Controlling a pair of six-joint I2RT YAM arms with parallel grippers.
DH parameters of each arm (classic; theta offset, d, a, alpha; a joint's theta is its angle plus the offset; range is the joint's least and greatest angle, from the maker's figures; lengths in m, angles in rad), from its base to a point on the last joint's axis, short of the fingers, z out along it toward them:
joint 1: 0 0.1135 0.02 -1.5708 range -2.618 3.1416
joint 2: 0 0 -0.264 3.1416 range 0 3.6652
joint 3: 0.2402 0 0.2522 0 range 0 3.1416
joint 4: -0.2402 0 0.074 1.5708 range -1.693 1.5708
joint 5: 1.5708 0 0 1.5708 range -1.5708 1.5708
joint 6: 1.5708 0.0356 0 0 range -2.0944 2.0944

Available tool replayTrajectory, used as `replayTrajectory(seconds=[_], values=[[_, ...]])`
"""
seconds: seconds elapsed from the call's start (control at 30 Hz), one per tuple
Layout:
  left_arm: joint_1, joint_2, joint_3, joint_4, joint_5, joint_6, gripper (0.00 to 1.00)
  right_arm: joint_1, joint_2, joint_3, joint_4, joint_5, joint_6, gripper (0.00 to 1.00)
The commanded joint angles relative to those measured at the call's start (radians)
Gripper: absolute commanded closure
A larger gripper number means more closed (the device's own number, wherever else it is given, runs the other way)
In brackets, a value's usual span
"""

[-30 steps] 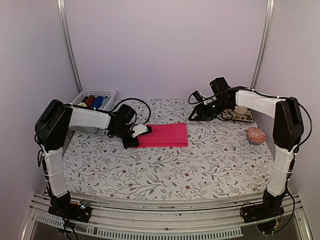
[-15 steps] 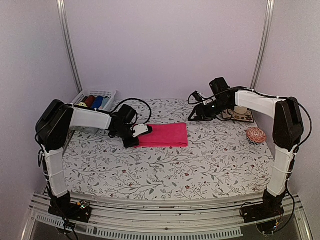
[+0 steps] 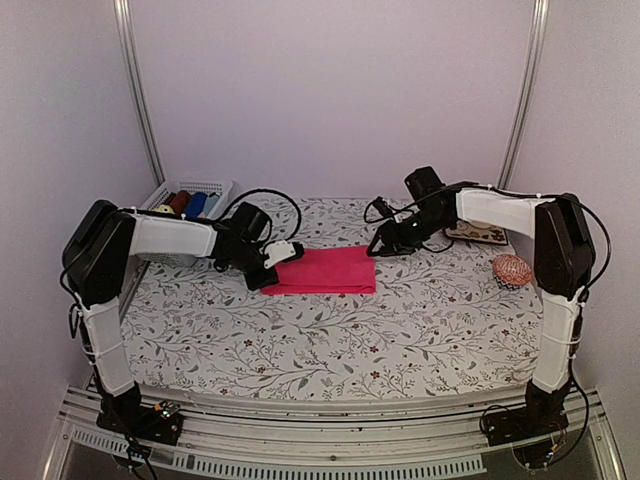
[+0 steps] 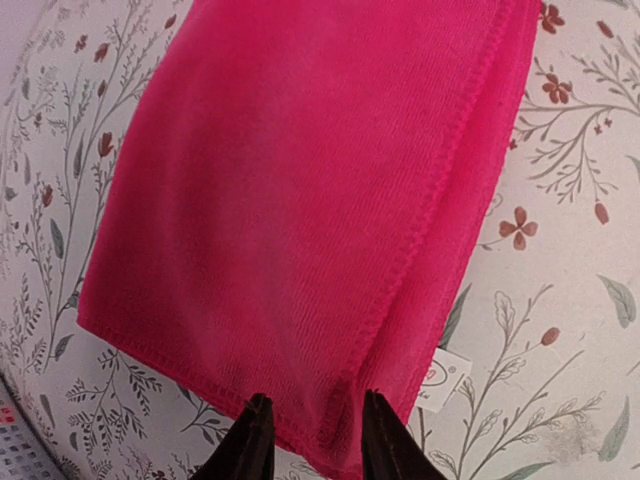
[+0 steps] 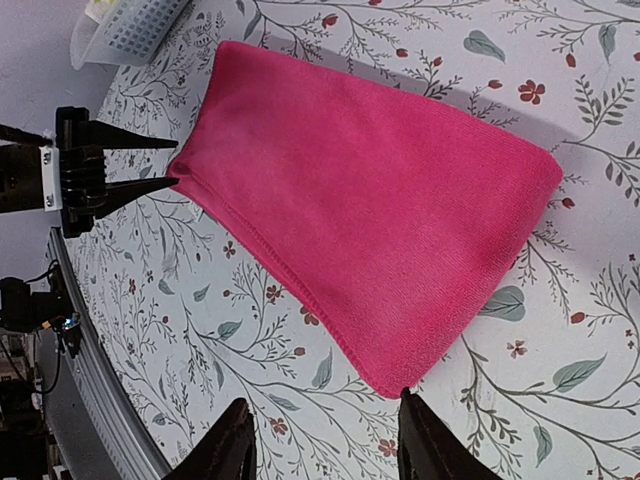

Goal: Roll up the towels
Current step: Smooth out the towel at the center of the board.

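- Your towel (image 3: 325, 270) is the hot pink one. It lies folded and flat on the table (image 3: 420, 330), about mid-width and toward the far half, with its long side running left to right.
- In the left wrist view you see stitched hems stacked along one long side, and a small white label (image 4: 440, 372) poking out from under that side near the end.
- Your left gripper (image 3: 273, 268) sits low at the towel's left end. Its jaws stand apart, and the corner of that end lies between the two fingertips (image 4: 258, 440). The cloth there is not bunched or lifted.
- Your right gripper (image 5: 325, 445) is at the towel's right end, by the near corner. Its jaws stand apart with only patterned tablecloth between them. One fingertip looks just beside the corner, but it is well above the towel and does not touch it.
- A white basket (image 3: 205, 186) stands at the far left corner holding dark red and blue rolls, well apart from the towel.
- A round red-orange pad (image 3: 511, 270) lies near the right edge.
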Motion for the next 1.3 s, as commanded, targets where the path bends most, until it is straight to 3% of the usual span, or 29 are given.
replayTrajectory(seconds=[0.0, 1.03, 1.27], values=[[-0.008, -0.015, -0.007, 0.037, 0.005, 0.021, 0.69, 0.029, 0.028, 0.000, 0.013, -0.009, -0.014, 0.51], [-0.005, 0.066, -0.007, 0.036, -0.003, 0.027, 0.74, 0.096, 0.158, 0.015, 0.064, 0.050, -0.054, 0.51], [-0.005, 0.052, -0.011, 0.026, -0.013, 0.030, 0.74, 0.096, 0.176, 0.008, 0.081, 0.154, -0.055, 0.52]])
